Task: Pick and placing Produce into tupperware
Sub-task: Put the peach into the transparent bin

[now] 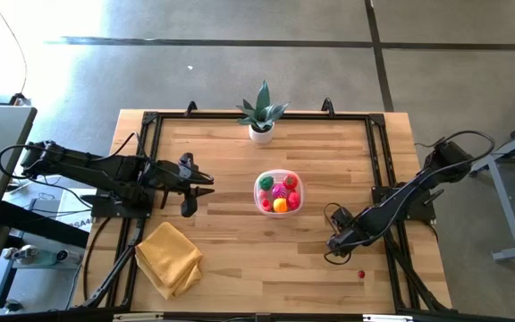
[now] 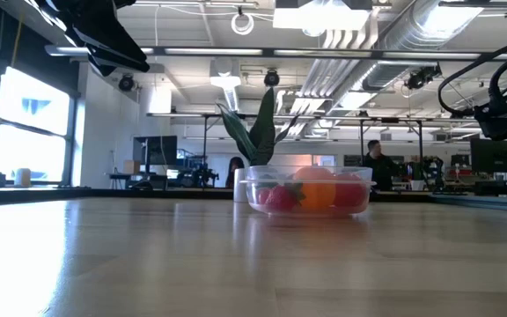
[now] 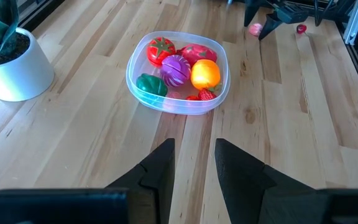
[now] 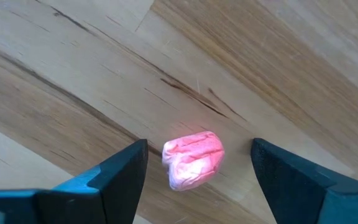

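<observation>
The clear tub point(image 1: 278, 192) stands mid-table and holds several toy pieces: a red tomato point(image 3: 160, 50), a magenta piece point(image 3: 177, 70), a green one point(image 3: 151, 84), an orange-yellow one point(image 3: 205, 74) and more red ones. A pink piece point(image 4: 193, 159) lies on the wood by the right near corner, and a tiny red piece point(image 1: 361, 274) lies nearer the edge. My right gripper point(image 4: 198, 144) is low over the pink piece, open, with a finger on either side and not touching it. My left gripper point(image 3: 194, 146) hovers mostly shut, left of the tub.
A green plant in a white pot point(image 1: 261, 116) stands at the far edge, behind the tub. A folded yellow cloth point(image 1: 168, 258) lies near the left near corner. A black frame point(image 1: 378, 161) rims the table. Bare wood point(image 1: 266, 259) stretches between cloth and right gripper.
</observation>
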